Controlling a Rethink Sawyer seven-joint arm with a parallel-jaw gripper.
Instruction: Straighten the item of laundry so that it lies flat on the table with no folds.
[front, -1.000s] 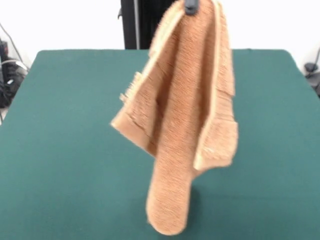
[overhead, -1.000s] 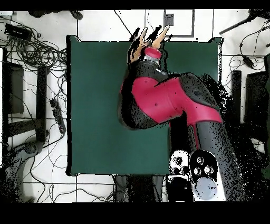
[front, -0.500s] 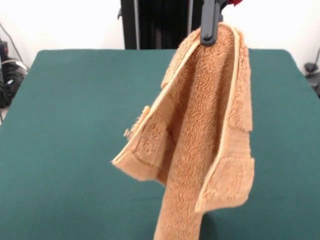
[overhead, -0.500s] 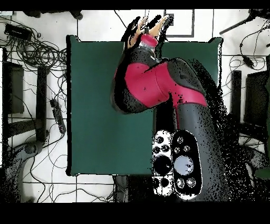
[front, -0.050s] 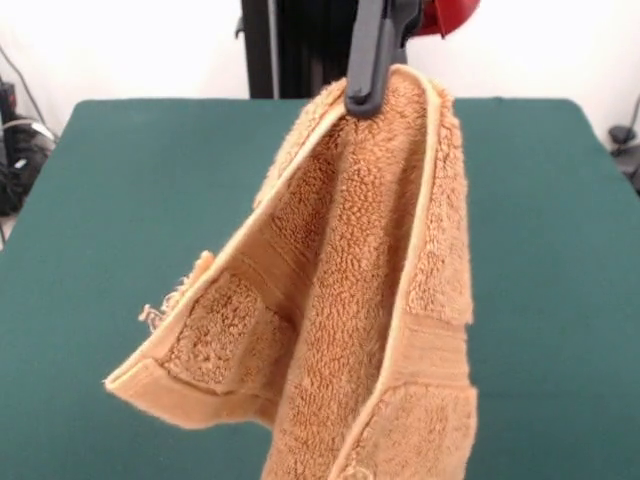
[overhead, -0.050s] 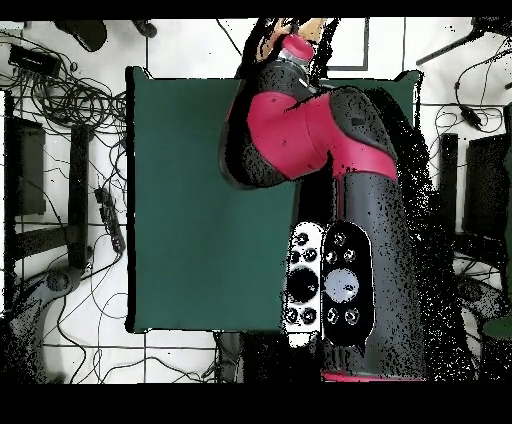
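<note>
Swinging nearer the camera, the tool (front, -0.050s: 372, 95) stays clamped on the folded towel (front, -0.050s: 350, 300), high above the bench (front, -0.050s: 120, 200).

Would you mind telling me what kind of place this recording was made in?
Most likely a robotics lab: a red and black arm works over a green-topped table, holding a towel, with cables strewn across the tiled floor.

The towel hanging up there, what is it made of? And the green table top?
The towel looks like terry cloth: golden-orange, with a fuzzy looped pile and flatter woven bands near its ends. The table top seems to be a dark green matte cloth or felt; it shows no shine, though that stays a guess.
</note>
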